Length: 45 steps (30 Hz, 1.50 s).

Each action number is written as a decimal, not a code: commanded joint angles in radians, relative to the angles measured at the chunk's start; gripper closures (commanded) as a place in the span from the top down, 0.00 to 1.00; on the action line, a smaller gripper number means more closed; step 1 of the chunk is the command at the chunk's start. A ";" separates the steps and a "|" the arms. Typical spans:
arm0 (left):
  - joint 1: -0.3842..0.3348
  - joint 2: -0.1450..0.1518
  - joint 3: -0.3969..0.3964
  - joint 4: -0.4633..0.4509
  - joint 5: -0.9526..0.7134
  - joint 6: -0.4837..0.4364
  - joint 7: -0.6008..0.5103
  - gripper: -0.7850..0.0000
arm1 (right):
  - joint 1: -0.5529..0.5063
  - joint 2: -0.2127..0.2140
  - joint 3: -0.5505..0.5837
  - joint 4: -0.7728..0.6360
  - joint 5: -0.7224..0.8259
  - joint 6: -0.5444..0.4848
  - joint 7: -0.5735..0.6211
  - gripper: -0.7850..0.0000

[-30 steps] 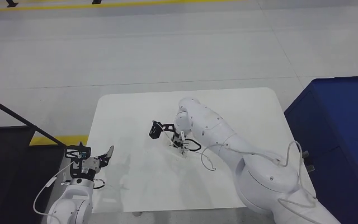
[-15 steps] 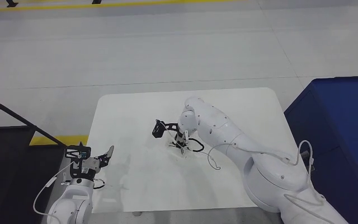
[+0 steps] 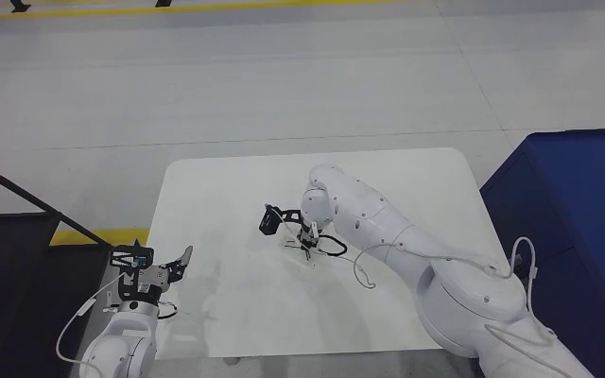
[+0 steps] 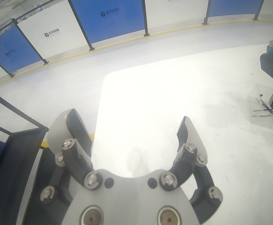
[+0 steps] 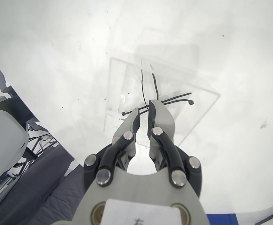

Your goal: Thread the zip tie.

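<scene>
Grey floor [image 3: 284,85] surrounds a white surface with rounded corners [image 3: 217,198]. A blue cabinet [image 3: 558,198] stands near its right edge and a black railing [image 3: 38,208] runs off its near left corner. A yellow floor line [image 3: 189,9] lies well beyond the far edge, and blue and white barrier panels [image 4: 106,19] close off the room behind it.

A clear shallow plastic tray [image 5: 210,90] sits near the middle of the surface, well apart from every edge. Black zip ties [image 5: 142,85] lie crossed inside it. Two strands have their long axes pointing away from the right wrist. Two more lie across these, one of them with its square head [image 5: 192,102] at the end.

The right claw [image 5: 143,106] is down inside the tray, its fingers drawn nearly together with a slim gap, just above the ties where they cross.

The left claw [image 4: 128,115] hangs at the near left edge of the surface, well apart from the tray. It is spread wide, its ribbed pads [image 4: 79,130] bare and touching nothing.
</scene>
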<state>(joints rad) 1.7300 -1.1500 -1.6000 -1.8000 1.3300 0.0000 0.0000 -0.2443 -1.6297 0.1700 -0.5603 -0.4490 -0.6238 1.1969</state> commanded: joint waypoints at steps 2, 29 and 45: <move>0.000 0.000 0.000 0.000 0.000 0.000 0.000 1.00 | -0.001 -0.001 0.000 0.005 -0.009 -0.012 -0.012 0.10; 0.000 0.000 0.000 0.000 0.000 0.000 0.000 1.00 | -0.029 -0.108 0.000 0.141 -0.217 -0.152 -0.152 0.19; 0.000 0.000 0.000 0.000 0.000 0.000 0.000 1.00 | 0.005 -0.149 0.000 0.286 -0.167 -0.290 -0.290 0.00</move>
<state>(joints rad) 1.7300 -1.1500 -1.6000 -1.8000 1.3300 0.0000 0.0000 -0.2422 -1.7808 0.1699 -0.2801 -0.6214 -0.8872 0.9332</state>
